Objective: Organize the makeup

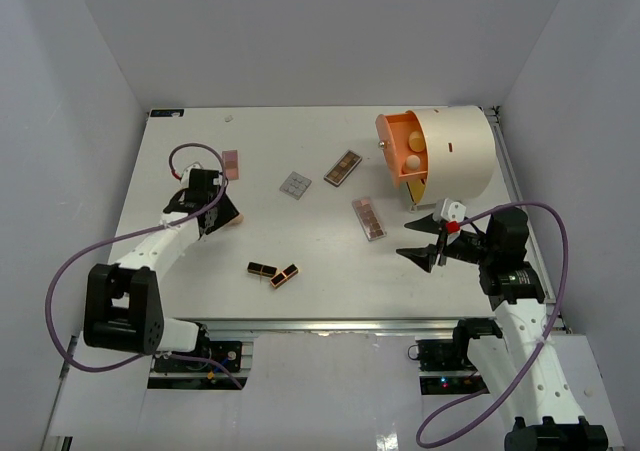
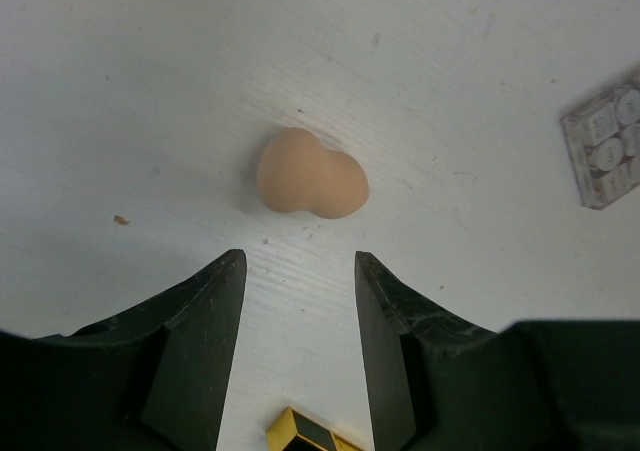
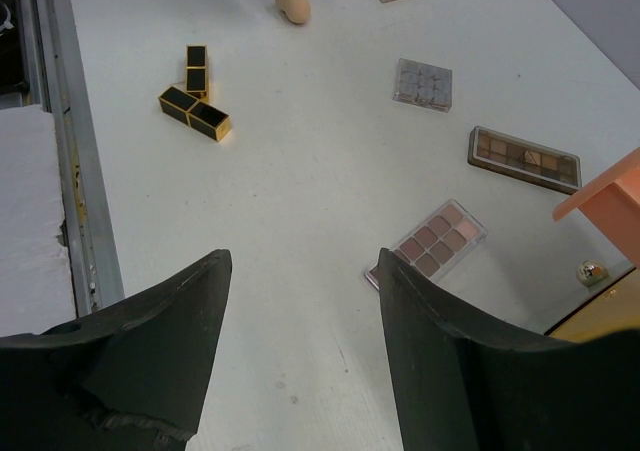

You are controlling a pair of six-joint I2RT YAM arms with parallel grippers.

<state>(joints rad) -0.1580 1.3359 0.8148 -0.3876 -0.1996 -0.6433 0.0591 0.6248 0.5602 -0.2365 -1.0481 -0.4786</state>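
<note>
A peach sponge (image 2: 312, 174) lies on the table just ahead of my open, empty left gripper (image 2: 300, 261); in the top view the gripper (image 1: 218, 217) is beside the sponge (image 1: 233, 219). Two black-and-gold lipsticks (image 1: 273, 272) lie at the front middle. A pink palette (image 1: 231, 164), a grey square palette (image 1: 295, 184), a brown palette (image 1: 343, 167) and a pink-brown palette (image 1: 370, 218) are spread across the table. My right gripper (image 1: 425, 239) is open and empty, near the pink-brown palette (image 3: 430, 239).
A large cream cylinder (image 1: 455, 151) with an orange front (image 1: 400, 146) lies at the back right, two peach sponges (image 1: 413, 153) in its opening. Its orange drawer (image 3: 605, 196) and a gold knob (image 3: 592, 271) show in the right wrist view. The metal table edge (image 3: 75, 171) runs at the left.
</note>
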